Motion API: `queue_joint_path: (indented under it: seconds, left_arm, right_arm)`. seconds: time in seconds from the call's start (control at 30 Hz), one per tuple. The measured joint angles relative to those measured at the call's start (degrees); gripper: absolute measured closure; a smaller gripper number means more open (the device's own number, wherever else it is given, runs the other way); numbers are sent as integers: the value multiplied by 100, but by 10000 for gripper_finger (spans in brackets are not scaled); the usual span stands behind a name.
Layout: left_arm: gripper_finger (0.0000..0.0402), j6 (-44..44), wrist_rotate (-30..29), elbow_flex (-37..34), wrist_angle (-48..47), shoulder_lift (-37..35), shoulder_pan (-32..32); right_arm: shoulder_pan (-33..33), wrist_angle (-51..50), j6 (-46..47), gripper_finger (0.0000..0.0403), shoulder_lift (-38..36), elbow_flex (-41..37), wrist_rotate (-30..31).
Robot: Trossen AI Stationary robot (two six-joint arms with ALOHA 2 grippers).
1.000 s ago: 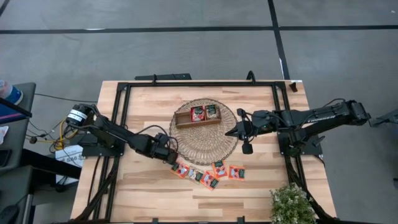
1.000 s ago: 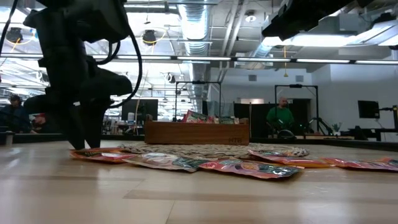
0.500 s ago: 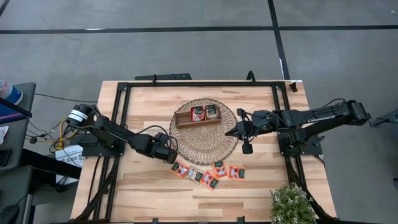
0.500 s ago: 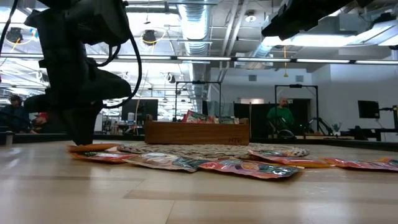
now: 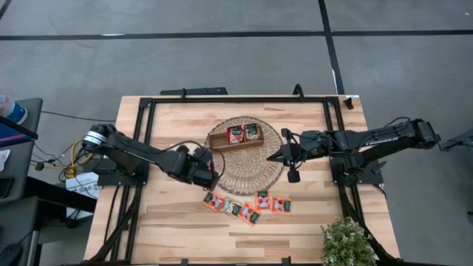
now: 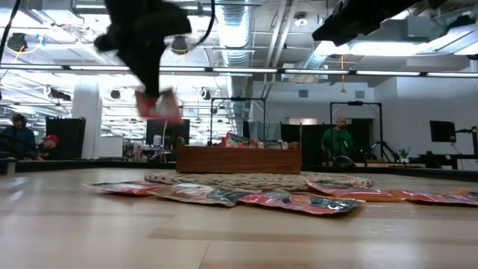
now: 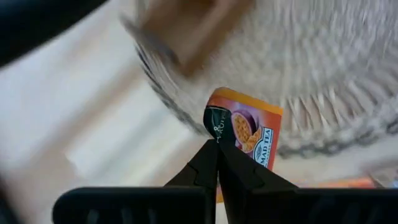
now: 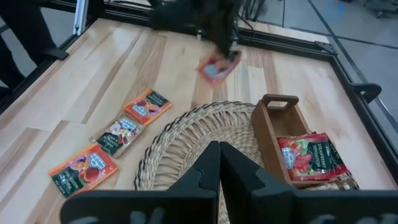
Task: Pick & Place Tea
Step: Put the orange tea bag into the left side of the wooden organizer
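Observation:
My left gripper [image 5: 212, 174] hangs above the near left rim of the round woven mat [image 5: 244, 159], shut on one red-orange tea sachet [image 6: 158, 107]. The right wrist view shows that sachet [image 8: 217, 67] in the air. Several more sachets [image 5: 247, 207] lie flat in a row on the table, on the near side of the mat. The brown wooden tray [image 5: 219, 140] stands on the mat with two sachets [image 5: 242, 134] in it. My right gripper [image 5: 273, 157] waits shut above the mat's right rim. My left gripper pinches the sachet between its two fingertips at its dark-green corner [image 7: 216, 124]. The fingers [image 6: 151, 88] point down from above. The sachet hangs tilted below them, lifted clear of table and mat.
A black metal frame [image 5: 148, 111] runs round the table's edges. A potted plant [image 5: 346, 242] stands at the near right corner. Bare wood lies left of the row of sachets. People show in the room beyond the table.
My left gripper has shut on a sachet at the left end of the row. It has then risen and gone toward the far edge, to the mat's rim. The sachet has been lifted clear of the table; the other sachets have stayed put.

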Motion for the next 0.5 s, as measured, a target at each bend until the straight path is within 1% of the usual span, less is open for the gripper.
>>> queue_joint_path:
  seconds: [0.1, 0.17, 0.23, 0.33, 0.5]
  left_arm:
    - [401, 690, -670, 442, -425, -8, 42]
    - [401, 1330, -983, 551, -357, -13, 158]
    - [401, 2128, -1290, 541, -54, -13, 344]
    - [401, 3183, -1522, 464, 525, 41, 727]
    - [401, 4256, -1660, 448, 1203, 180, 1341]
  right_arm:
    - [0, 12, -33, 403, 0, 0, -1]
    - [0, 16, -34, 403, 0, 0, 0]
    - [0, 41, -36, 403, 0, 0, 0]
    - [0, 60, -32, 403, 0, 0, 0]
    - [3, 86, 22, 403, 0, 0, 0]
